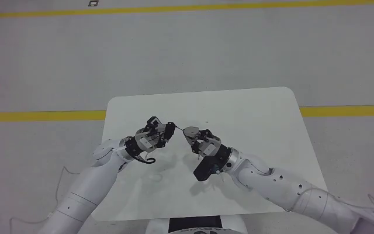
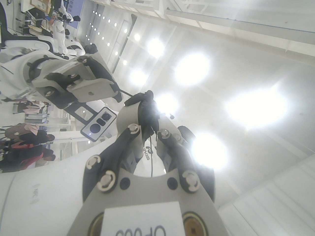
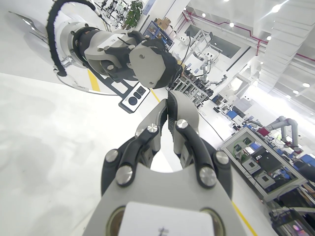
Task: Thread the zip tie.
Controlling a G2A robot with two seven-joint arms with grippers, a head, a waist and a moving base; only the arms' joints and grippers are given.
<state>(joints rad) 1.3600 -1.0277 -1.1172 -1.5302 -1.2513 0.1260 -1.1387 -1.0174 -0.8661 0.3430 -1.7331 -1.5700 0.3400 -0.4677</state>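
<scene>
My right gripper (image 3: pixel 168 103) was pinched shut on one thin end of the zip tie (image 1: pixel 179 127). Just past it, my left gripper (image 2: pixel 145 100) was pinched shut on the other end. The tie hung in the air between them, above the white table (image 1: pixel 263 111). I think I was lining up the ends. Next, the tip would need to slide straight into the little hole.

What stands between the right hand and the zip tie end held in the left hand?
Probably nothing, so yes, it looks reachable. The right hand and the left hand are almost tip to tip above the table, joined by the thin zip tie, which both seem to grip.
</scene>
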